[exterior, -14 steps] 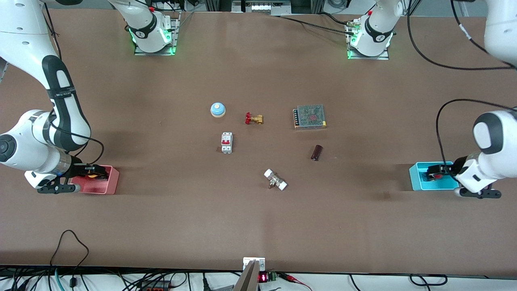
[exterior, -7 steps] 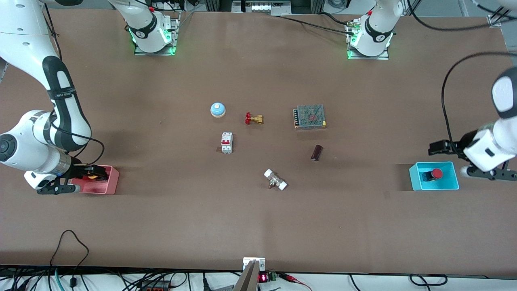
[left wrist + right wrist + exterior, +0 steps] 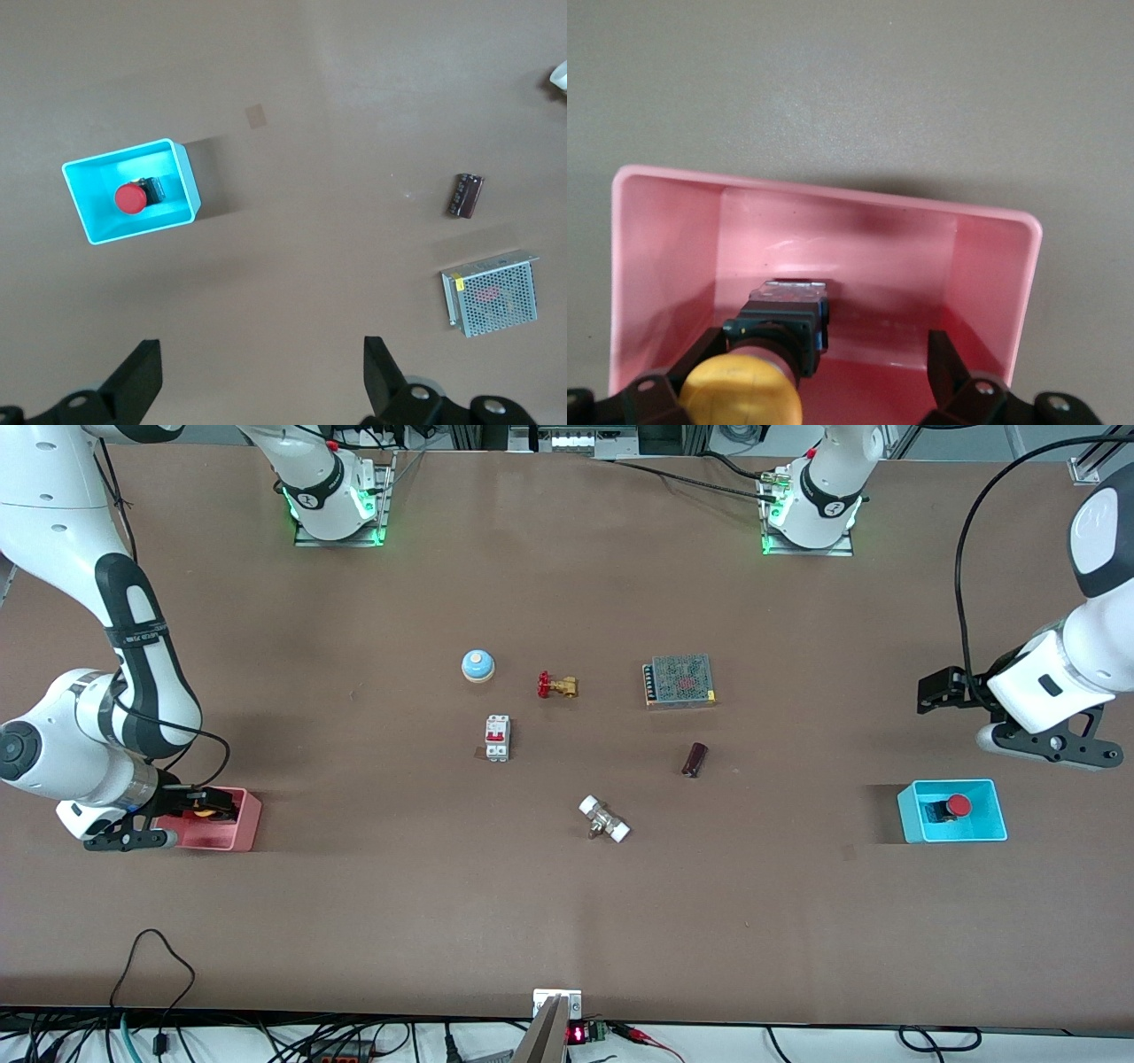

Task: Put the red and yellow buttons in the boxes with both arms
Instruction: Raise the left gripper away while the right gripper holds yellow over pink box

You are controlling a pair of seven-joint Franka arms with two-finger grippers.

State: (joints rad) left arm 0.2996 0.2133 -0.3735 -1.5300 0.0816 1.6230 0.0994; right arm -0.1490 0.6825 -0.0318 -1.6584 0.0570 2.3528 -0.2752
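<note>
Gripper fingers of the left gripper (image 3: 257, 381) stand wide apart with nothing between them, up over bare surface (image 3: 567, 921) near the cyan box (image 3: 952, 811). The red button (image 3: 957, 806) lies on its side in that box, at the left arm's end. At the right arm's end, the right gripper (image 3: 824, 376) sits low in the pink box (image 3: 220, 820), fingers spread; the yellow button (image 3: 741, 393) lies in that box, touching one finger (image 3: 700, 350) and clear of the second.
</note>
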